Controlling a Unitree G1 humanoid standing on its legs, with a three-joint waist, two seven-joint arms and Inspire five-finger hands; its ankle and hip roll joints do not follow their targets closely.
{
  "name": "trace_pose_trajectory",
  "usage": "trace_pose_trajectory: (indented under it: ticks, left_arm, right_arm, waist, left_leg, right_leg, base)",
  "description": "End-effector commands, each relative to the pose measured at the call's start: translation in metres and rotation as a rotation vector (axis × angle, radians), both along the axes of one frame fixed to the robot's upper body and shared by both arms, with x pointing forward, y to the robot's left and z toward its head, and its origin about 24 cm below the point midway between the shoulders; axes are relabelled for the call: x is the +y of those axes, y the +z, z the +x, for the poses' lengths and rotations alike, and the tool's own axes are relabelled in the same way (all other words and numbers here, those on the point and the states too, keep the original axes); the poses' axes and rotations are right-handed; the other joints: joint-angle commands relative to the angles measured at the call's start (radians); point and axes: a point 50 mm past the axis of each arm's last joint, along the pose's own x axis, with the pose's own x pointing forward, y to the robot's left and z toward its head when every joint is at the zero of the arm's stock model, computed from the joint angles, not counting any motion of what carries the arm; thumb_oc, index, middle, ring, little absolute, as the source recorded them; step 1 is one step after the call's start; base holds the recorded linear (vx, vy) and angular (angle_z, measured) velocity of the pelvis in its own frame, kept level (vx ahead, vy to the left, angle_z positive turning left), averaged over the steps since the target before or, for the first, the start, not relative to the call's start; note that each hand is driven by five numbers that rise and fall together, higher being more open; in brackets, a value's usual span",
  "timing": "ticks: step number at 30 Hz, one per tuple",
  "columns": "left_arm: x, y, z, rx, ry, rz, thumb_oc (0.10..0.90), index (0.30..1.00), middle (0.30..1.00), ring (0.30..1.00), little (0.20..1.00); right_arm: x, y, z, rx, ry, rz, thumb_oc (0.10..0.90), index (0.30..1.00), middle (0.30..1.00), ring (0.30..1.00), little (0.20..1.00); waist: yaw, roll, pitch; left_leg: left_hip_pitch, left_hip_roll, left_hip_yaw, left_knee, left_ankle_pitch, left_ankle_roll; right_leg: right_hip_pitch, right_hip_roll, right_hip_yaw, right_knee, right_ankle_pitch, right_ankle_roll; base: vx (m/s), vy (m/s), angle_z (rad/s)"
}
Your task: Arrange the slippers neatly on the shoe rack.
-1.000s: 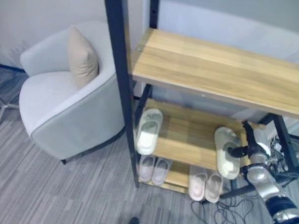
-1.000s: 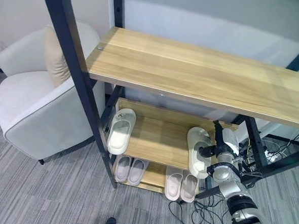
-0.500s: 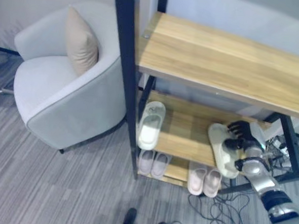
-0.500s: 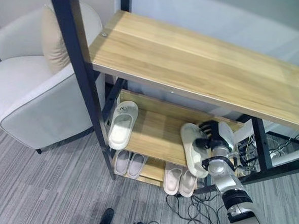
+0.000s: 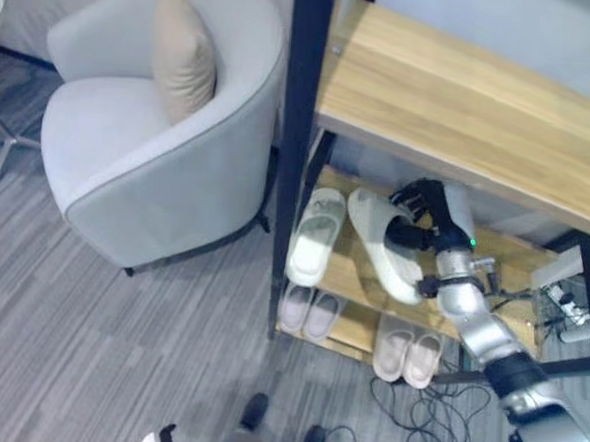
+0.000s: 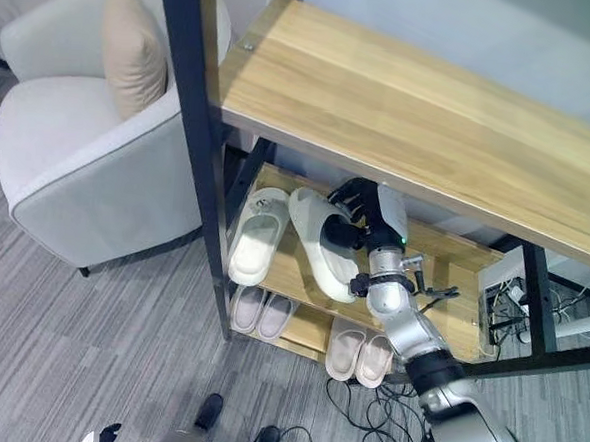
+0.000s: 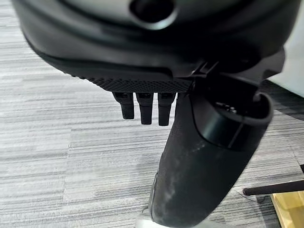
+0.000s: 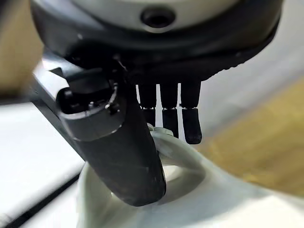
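Right eye view: my right hand [image 6: 363, 217] is grasping a white slipper [image 6: 322, 243] over the shoe rack's [image 6: 401, 117] middle shelf, near its left edge, beside another slipper [image 6: 255, 237]. My left hand [image 7: 190, 156] is relaxed.

Grey striped carpet [image 5: 57, 337], lt grey armchair [image 5: 148, 162] w/ beige cushion [image 5: 185, 59], pale wall [image 6: 547, 36] behind.

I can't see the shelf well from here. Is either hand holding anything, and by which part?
The right hand holds a white slipper by its strap, over the middle shelf. The left hand holds nothing.
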Motion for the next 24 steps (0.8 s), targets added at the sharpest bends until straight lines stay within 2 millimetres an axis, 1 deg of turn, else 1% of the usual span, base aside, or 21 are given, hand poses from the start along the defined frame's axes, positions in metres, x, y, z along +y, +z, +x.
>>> trace_pose_trajectory:
  ticks: [1,3,4,6,8,9,13,15,16,20,22,23,24]
  left_arm:
    - [0.016,0.005,0.004,-0.003,0.014,0.064,0.8,0.9,0.9,0.9,0.9]
    - [0.019,0.006,0.005,-0.005,0.026,0.073,0.8,0.9,0.9,0.9,0.9]
    - [0.022,0.006,0.001,0.012,0.053,0.084,0.8,0.9,0.9,0.9,0.9]
    - [0.025,0.006,0.0,0.01,0.066,0.086,0.8,0.9,0.9,0.9,0.9]
    - [0.025,0.006,0.001,0.007,0.059,0.086,0.8,0.9,0.9,0.9,0.9]
    - [0.025,0.006,0.001,0.017,0.05,0.088,0.8,0.9,0.9,0.9,0.9]
    - [0.026,0.004,-0.008,0.062,0.076,0.086,0.8,0.9,0.9,0.9,0.9]
    - [0.025,0.003,-0.009,0.071,0.083,0.081,0.8,0.9,0.9,0.9,0.9]
    - [0.023,0.002,-0.011,0.081,0.087,0.071,0.8,0.9,0.9,0.9,0.9]
    - [0.023,0.001,-0.014,0.093,0.098,0.06,0.8,0.9,0.9,0.9,0.9]
    - [0.023,0.0,-0.017,0.107,0.091,0.063,0.8,0.9,0.9,0.9,0.9]
    - [0.023,-0.001,-0.021,0.129,0.098,0.061,0.8,0.9,0.9,0.9,0.9]
    - [0.023,-0.001,-0.021,0.129,0.097,0.061,0.8,0.9,0.9,0.9,0.9]
  right_arm:
    - [-0.003,0.074,0.011,-0.315,-0.045,0.037,0.4,0.3,0.3,0.3,0.3]
    - [-0.003,0.072,0.012,-0.31,-0.057,0.062,0.4,0.3,0.3,0.3,0.3]
    - [0.0,0.065,0.01,-0.296,-0.052,0.123,0.4,0.3,0.3,0.3,0.3]
    - [0.002,0.055,0.008,-0.264,-0.047,0.144,0.4,0.3,0.3,0.3,0.3]
    - [0.002,0.053,0.008,-0.258,-0.05,0.151,0.4,0.3,0.3,0.3,0.3]
    - [0.004,0.052,0.01,-0.251,-0.055,0.214,0.8,0.9,0.9,0.9,0.9]
    - [0.009,0.055,0.011,-0.251,-0.029,0.207,0.8,0.9,0.9,0.9,0.9]
    - [0.011,0.054,0.01,-0.243,-0.013,0.197,0.8,0.9,0.9,0.9,0.9]
    - [0.014,0.051,0.01,-0.22,0.008,0.22,0.8,0.9,0.9,0.9,0.9]
    - [0.014,0.047,0.006,-0.195,0.029,0.194,0.8,0.9,0.9,0.9,0.9]
    - [0.013,0.047,0.005,-0.19,0.037,0.178,0.8,0.9,0.9,0.9,0.9]
    - [0.016,0.049,0.002,-0.201,0.064,0.192,0.8,0.9,0.9,0.9,0.9]
    - [0.016,0.049,0.002,-0.201,0.064,0.192,0.8,0.9,0.9,0.9,0.9]
  waist:
    - [0.012,0.008,-0.011]
    - [0.015,0.004,-0.005]
    - [0.018,-0.004,-0.001]
    - [0.02,-0.012,0.0]
    - [0.021,-0.013,0.0]
    - [0.022,-0.013,-0.001]
    - [0.014,-0.011,-0.008]
    - [0.01,-0.01,-0.013]
    - [0.003,-0.009,-0.02]
    - [-0.011,-0.008,-0.026]
    - [-0.016,-0.009,-0.029]
    - [-0.022,-0.01,-0.03]
    - [-0.021,-0.01,-0.03]
  left_leg:
    - [0.055,0.017,0.025,-0.007,-0.083,0.019]
    - [0.05,0.014,0.021,-0.007,-0.081,0.02]
    - [0.045,0.012,0.017,-0.007,-0.082,0.023]
    - [0.047,0.01,0.011,-0.007,-0.085,0.025]
    - [0.049,0.01,0.01,-0.007,-0.086,0.026]
    - [0.05,0.008,0.007,-0.007,-0.087,0.028]
    - [0.057,0.004,0.013,-0.007,-0.092,0.03]
    - [0.064,0.005,0.019,-0.007,-0.095,0.03]
    - [0.074,0.007,0.025,-0.007,-0.1,0.03]
    - [0.085,0.009,0.032,-0.007,-0.104,0.031]
    - [0.088,0.009,0.035,-0.007,-0.106,0.031]
    - [0.091,0.011,0.04,-0.007,-0.107,0.031]
    - [0.091,0.012,0.04,-0.007,-0.107,0.031]
  right_leg:
    - [0.057,-0.067,0.023,0.0,-0.018,0.099]
    - [0.055,-0.067,0.02,0.0,-0.016,0.099]
    - [0.054,-0.067,0.017,0.001,-0.016,0.099]
    - [0.054,-0.067,0.013,0.002,-0.014,0.1]
    - [0.054,-0.068,0.012,0.002,-0.014,0.1]
    - [0.055,-0.071,0.011,0.003,-0.013,0.1]
    - [0.057,-0.075,0.014,0.004,-0.012,0.101]
    - [0.06,-0.075,0.017,0.005,-0.012,0.102]
    - [0.063,-0.076,0.023,0.006,-0.012,0.102]
    - [0.067,-0.076,0.028,0.007,-0.01,0.101]
    - [0.067,-0.076,0.03,0.006,-0.01,0.101]
    - [0.067,-0.075,0.033,0.006,-0.009,0.1]
    - [0.067,-0.075,0.033,0.006,-0.009,0.1]
  base:
    - [0.0,0.0,0.0]
    - [-0.02,0.024,0.07]
    - [0.0,0.026,0.15]
    - [0.02,0.018,0.1]
    - [0.0,0.018,0.0]
    - [0.0,0.047,0.02]
    - [-0.01,0.041,0.01]
    - [0.0,0.026,-0.01]
    - [0.01,0.049,-0.01]
    - [0.0,0.019,-0.02]
    - [-0.01,0.004,-0.02]
    - [-0.01,0.004,-0.05]
    - [-0.02,0.007,-0.07]
